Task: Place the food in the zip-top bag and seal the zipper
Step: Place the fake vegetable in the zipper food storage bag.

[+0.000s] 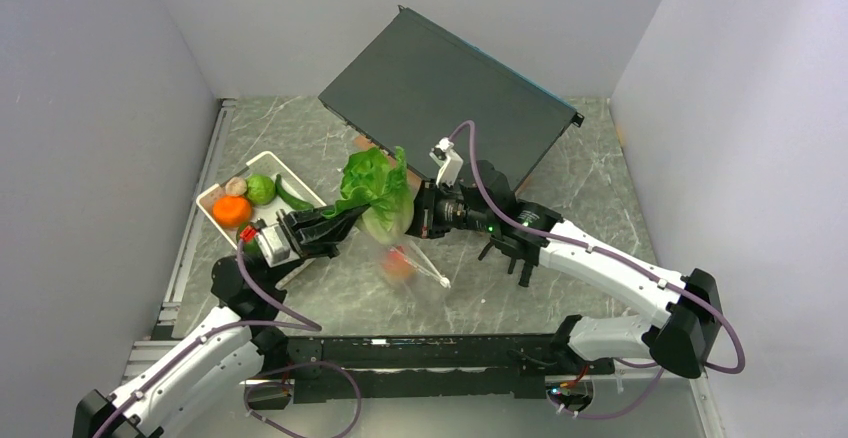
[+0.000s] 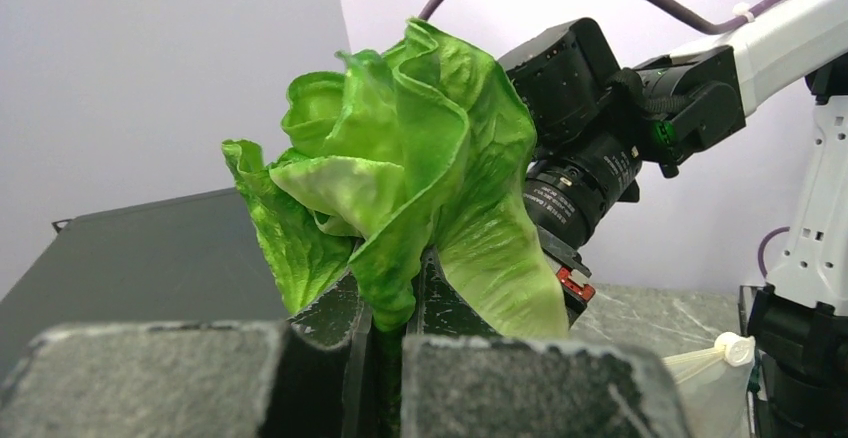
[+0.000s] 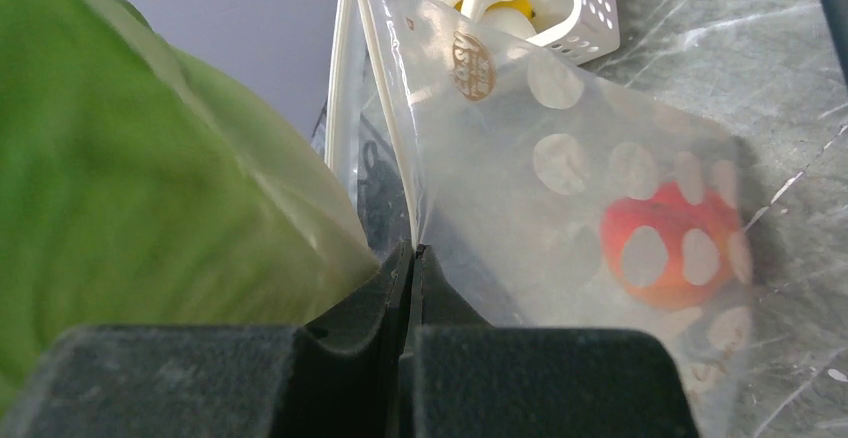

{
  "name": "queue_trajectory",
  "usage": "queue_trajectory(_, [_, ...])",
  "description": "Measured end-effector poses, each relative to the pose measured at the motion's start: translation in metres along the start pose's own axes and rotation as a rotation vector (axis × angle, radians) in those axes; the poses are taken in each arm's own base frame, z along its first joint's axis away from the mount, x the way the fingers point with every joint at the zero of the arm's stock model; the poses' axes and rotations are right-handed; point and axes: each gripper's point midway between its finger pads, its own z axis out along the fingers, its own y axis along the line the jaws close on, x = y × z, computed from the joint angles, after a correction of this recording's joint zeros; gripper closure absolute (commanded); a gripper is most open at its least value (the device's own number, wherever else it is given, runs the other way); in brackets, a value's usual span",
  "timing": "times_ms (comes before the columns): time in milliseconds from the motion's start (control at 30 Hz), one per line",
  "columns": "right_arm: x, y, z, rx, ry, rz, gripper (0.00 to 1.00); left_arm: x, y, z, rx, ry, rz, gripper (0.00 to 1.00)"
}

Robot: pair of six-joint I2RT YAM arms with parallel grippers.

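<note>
My left gripper (image 1: 345,220) is shut on a leaf of the leafy green lettuce (image 1: 376,186) and holds it above the table; the wrist view shows the jaws (image 2: 395,308) pinching the lettuce (image 2: 400,178). My right gripper (image 1: 416,214) is shut on the mouth edge of the dotted zip-top bag (image 1: 412,260), holding it up (image 3: 413,253). The whitish zipper (image 3: 372,78) runs up from the jaws. The lettuce (image 3: 130,208) is right at the bag's (image 3: 560,178) mouth. A red-orange piece (image 3: 668,248) lies inside the bag.
A white perforated basket (image 1: 215,203) at the left holds an orange (image 1: 232,211), a round green fruit (image 1: 260,189), a cucumber (image 1: 292,196) and a mushroom (image 1: 235,186). A big dark flat box (image 1: 450,93) lies at the back. Walls close in left and right.
</note>
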Motion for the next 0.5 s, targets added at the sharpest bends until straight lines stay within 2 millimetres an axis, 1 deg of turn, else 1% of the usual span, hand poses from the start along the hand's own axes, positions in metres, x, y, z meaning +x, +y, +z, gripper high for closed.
queue_trajectory(200, [0.003, 0.003, 0.0, -0.023, 0.015, 0.006, 1.0, -0.012, 0.01, -0.001, -0.053, -0.037, 0.065, 1.0])
queue_trajectory(333, [0.006, 0.006, -0.001, -0.034, 0.029, 0.01, 1.0, -0.005, 0.014, 0.0, -0.063, -0.03, 0.071, 1.0])
queue_trajectory(500, [0.007, 0.004, 0.0, -0.032, 0.031, 0.013, 1.0, -0.004, 0.015, 0.001, -0.066, -0.032, 0.075, 1.0])
